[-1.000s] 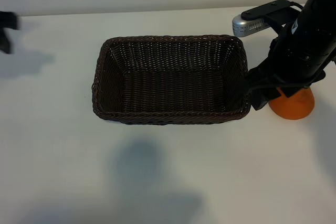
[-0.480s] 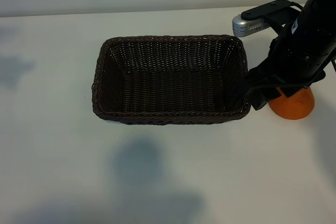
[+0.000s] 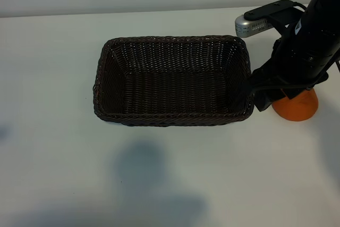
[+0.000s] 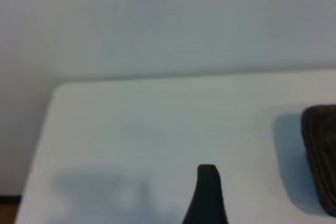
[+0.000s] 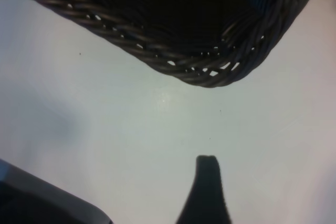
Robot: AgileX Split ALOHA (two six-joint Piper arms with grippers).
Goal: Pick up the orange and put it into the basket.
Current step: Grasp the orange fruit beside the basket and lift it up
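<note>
Left tool (image 4: 207,192) is off to the left of the table (image 3: 53,78), finger spread wide, holding nothing. Basket (image 3: 172,81) sits mid-table: dark woven wicker, braided rim, sloping sides, empty. Just beside its right end, right tool (image 3: 281,97) hangs over the orange (image 3: 297,107); it's open wide, holding nothing. Risk: round dimpled fruit rolls out of a loose pinch, or a finger snags the wicker corner (image 5: 210,74) on lifting.
</note>
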